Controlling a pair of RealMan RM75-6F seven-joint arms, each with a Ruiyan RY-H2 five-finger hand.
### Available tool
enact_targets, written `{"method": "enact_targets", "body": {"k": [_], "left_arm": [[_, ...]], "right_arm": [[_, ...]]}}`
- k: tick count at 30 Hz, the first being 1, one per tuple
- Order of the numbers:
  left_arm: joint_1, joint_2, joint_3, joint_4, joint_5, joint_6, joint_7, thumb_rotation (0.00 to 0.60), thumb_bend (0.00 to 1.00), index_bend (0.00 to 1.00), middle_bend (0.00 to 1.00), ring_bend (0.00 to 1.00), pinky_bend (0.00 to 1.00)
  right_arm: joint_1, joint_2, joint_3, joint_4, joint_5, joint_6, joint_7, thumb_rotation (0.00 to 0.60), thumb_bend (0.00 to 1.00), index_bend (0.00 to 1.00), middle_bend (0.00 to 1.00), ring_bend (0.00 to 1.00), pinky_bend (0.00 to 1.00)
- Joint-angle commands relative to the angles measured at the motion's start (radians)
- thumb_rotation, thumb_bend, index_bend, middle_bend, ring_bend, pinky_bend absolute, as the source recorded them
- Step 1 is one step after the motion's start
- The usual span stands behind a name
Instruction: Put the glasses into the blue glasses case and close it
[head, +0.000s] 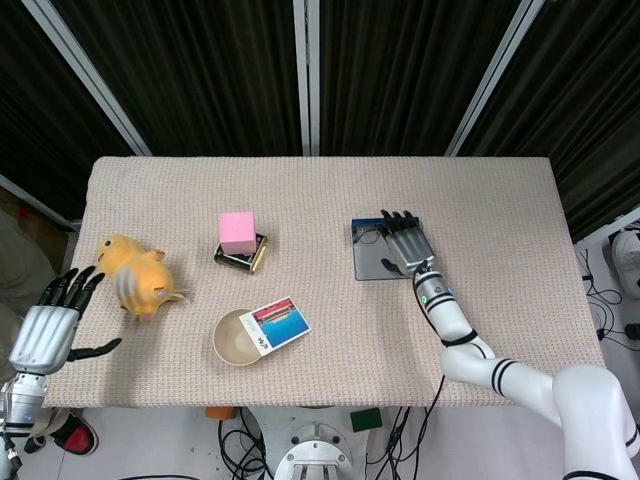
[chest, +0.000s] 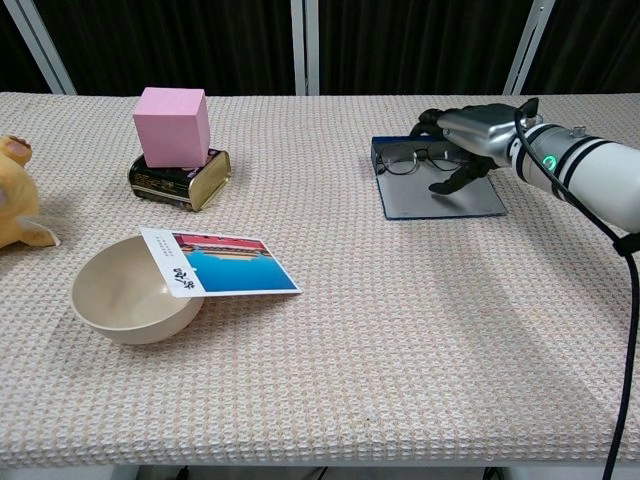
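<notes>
The blue glasses case lies open and flat on the right half of the table. The black-rimmed glasses rest at its far end. My right hand hangs over the right part of the glasses with its fingers spread and curved down onto the frame, and its thumb reaches down over the case. I cannot see a firm grip on the glasses. My left hand is off the table's left edge with its fingers apart, holding nothing.
A pink cube sits on a dark tin left of centre. A beige bowl with a photo card across its rim stands near the front. A yellow plush toy lies at the left.
</notes>
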Motion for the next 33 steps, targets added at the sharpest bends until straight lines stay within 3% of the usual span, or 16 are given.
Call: {"method": "enact_targets", "body": {"k": [1,5,10,16,33], "left_arm": [[0.0,0.0,0.0,-0.001,0.001,0.001,0.001,0.386,0.07,0.09,0.02,0.01,0.13],[-0.001,-0.006,0.0,-0.002,-0.002,-0.004,0.003,0.447,0.07,0.09,0.02,0.01,0.13],[-0.005,-0.012,0.001,0.0,-0.003,-0.012,0.009,0.465,0.07,0.09,0.01,0.01,0.13],[-0.009,-0.012,-0.006,-0.005,0.0,-0.007,0.009,0.467,0.07,0.09,0.01,0.01,0.13],[-0.01,-0.001,-0.006,-0.001,-0.004,-0.008,0.0,0.461,0.07,0.09,0.01,0.01,0.13]], "right_arm": [[-0.04,0.061,-0.037,-0.092,-0.04,0.052,-0.011,0.529,0.73,0.04,0.0,0.0,0.0],[-0.07,0.121,-0.088,-0.189,-0.035,0.066,-0.089,0.53,0.63,0.07,0.0,0.0,0.0],[-0.083,0.162,-0.117,-0.277,0.016,0.069,-0.177,0.53,0.56,0.17,0.0,0.0,0.0],[-0.069,0.15,-0.118,-0.268,0.06,0.053,-0.212,0.53,0.54,0.24,0.0,0.0,0.0],[-0.022,0.124,-0.114,-0.237,0.142,0.005,-0.243,0.529,0.54,0.27,0.0,0.0,0.0]]}}
